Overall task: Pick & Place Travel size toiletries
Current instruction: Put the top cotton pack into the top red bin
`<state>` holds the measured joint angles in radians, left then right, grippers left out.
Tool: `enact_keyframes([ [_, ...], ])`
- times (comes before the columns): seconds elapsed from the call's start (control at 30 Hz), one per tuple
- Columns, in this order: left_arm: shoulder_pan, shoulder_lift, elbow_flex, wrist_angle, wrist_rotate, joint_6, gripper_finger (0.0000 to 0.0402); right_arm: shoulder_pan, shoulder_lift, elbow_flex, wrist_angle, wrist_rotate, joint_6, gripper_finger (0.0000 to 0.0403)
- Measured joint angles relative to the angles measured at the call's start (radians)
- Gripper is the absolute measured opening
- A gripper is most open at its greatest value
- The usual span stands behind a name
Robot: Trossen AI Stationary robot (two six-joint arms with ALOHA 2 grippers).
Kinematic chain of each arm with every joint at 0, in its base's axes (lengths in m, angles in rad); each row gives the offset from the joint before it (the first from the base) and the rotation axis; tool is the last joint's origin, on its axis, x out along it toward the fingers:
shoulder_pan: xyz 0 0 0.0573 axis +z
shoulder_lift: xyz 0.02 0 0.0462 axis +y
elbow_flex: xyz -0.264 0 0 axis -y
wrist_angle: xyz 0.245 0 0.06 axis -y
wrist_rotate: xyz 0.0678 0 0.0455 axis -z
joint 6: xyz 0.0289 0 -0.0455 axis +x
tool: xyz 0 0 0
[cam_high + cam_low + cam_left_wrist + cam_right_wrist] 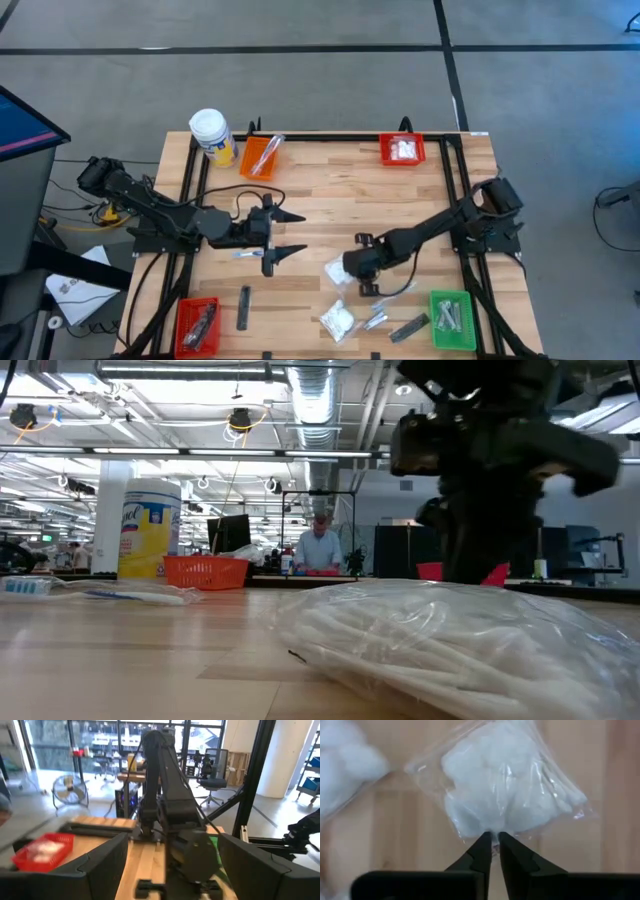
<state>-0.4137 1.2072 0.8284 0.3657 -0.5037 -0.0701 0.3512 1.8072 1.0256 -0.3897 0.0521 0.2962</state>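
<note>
Right hand [492, 839] pinching the rim of a clear plastic packet of white cotton puffs [505, 780] on the wooden surface [330, 200].
Fingers nearly closed on thin film only; the hold looks slight, so the packet may slip or tear when raised. Left hand [290, 235] waits wide, empty, mid-surface.

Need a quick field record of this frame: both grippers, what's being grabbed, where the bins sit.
right gripper: low over the table's middle, fingertips pinching the edge of a white puffy packet
left gripper: open, empty, hovering left of centre
packet: lying on the table, not lifted
second white packet: near front edge
orange bin: back, holds a toothbrush
red bin: back right, white packets inside
green bin: front right
</note>
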Motion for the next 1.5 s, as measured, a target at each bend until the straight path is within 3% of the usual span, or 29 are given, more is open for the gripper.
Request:
enact_keyframes([
  [0.13, 0.007, 0.0, 0.0, -0.074, 0.0, -0.061, 0.0298, -0.054, 0.0, 0.0, 0.046, 0.001, 0.009, 0.0004],
  [0.43, 0.022, 0.0, 0.0, -0.33, 0.0, -0.221, 0.0297, -0.142, 0.0, 0.0, 0.167, 0.002, 0.057, 0.0002],
  [0.57, -0.006, 0.04, 0.0, -0.451, -0.02, -0.216, 0.0285, -0.151, 0.0, 0.0, 0.167, 0.001, 0.074, 0.0004],
  [0.77, -0.024, 0.204, 0.01, -0.443, -0.082, -0.113, 0.0253, -0.151, 0.0, 0.0, 0.169, 0.001, 0.098, 0.0002],
  [0.93, -0.102, 0.439, 0.012, -0.433, -0.153, -0.213, 0.0225, -0.151, 0.0, 0.0, 0.175, 0.001, 0.101, 0.0001],
  [1.1, -0.173, 0.639, 0.067, -0.41, -0.36, -0.196, 0.0204, -0.157, 0.0, 0.0, 0.207, 0.001, 0.11, 0.0001],
  [1.23, -0.203, 0.674, 0.123, -0.405, -0.425, -0.114, 0.0197, -0.169, 0.0, 0.0, 0.208, 0.001, 0.116, 0.0001],
  [1.5, -0.192, 0.674, 0.125, -0.409, -0.393, -0.094, 0.0211, -0.187, 0.0, 0.0, 0.21, -0.002, 0.116, 0.0],
])
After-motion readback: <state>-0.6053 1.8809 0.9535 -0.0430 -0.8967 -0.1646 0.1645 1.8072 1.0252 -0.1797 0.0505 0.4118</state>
